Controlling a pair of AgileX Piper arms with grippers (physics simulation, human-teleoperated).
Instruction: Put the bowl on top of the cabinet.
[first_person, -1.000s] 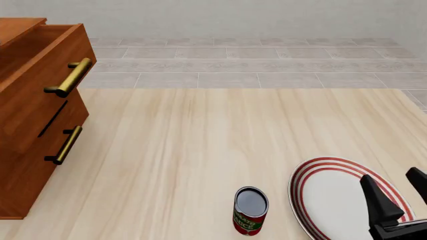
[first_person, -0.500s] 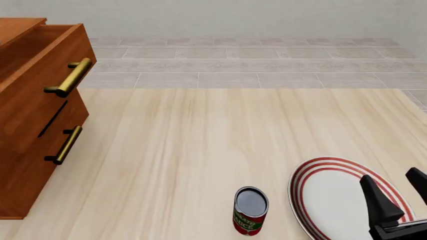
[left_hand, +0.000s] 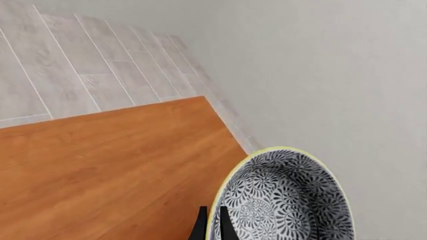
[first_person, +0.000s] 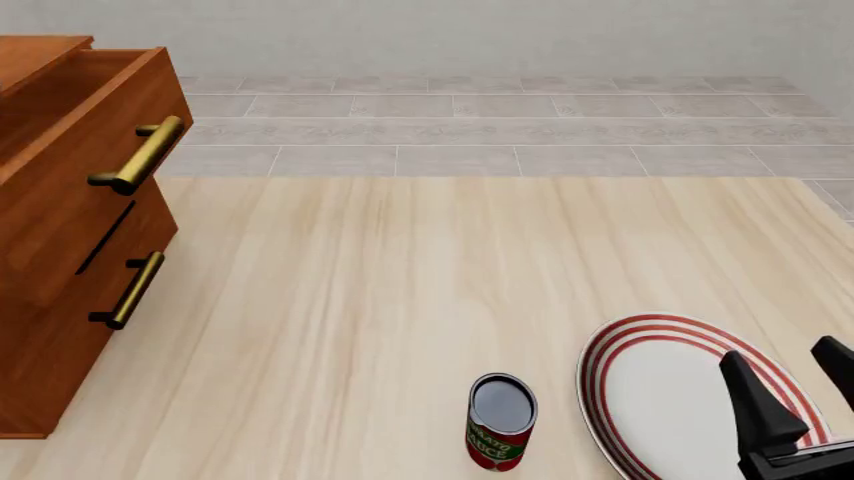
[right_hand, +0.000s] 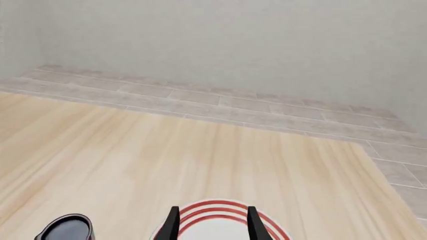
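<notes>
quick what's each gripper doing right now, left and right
Left gripper: shut on the rim of the bowl, above the cabinet top.
Right gripper: open, holding nothing, over the plate.

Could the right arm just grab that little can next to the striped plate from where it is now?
Probably yes. The right gripper hovers open over the plate, and the can stands upright just beside the plate on bare table with nothing between them. It would only need a short sideways move.
</notes>
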